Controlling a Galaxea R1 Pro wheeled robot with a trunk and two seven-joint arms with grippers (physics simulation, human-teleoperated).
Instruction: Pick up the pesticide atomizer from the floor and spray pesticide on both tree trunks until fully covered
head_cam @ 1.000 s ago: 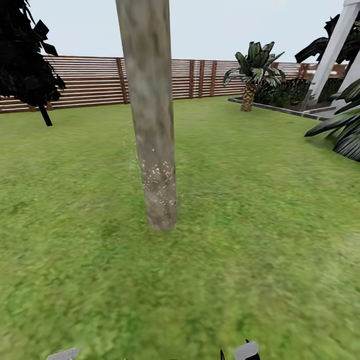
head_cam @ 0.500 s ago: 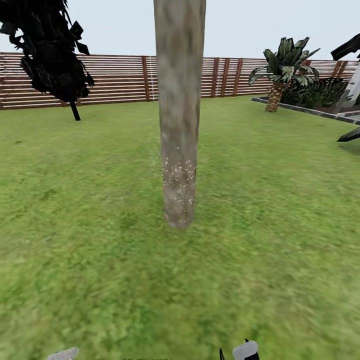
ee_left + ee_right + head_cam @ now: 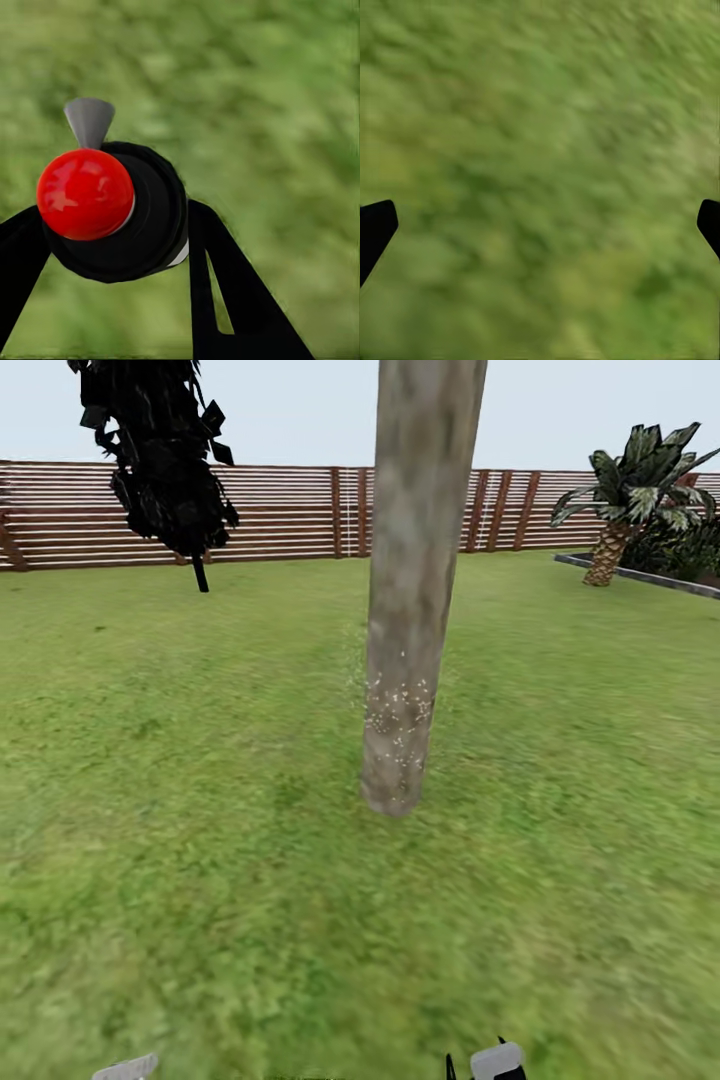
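A: One tree trunk (image 3: 412, 590) stands straight ahead on the lawn (image 3: 200, 780), with pale specks on its lower part near the ground.

B: And the pesticide atomizer (image 3: 112, 206)?

A: Clamped between the left gripper (image 3: 112, 247) fingers (image 3: 225, 292), red top facing the wrist camera, grass behind it.

B: The right gripper (image 3: 540, 225)?

A: Spread wide, holding nothing, over grass. Beyond the trunk runs the wooden fence (image 3: 280, 510), with a dark tree (image 3: 160, 450) and a palm (image 3: 635, 490) before it.

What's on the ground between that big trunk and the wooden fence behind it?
Just grass. In the head view, lawn runs unbroken from the trunk back to the fence, with nothing lying on that stretch.
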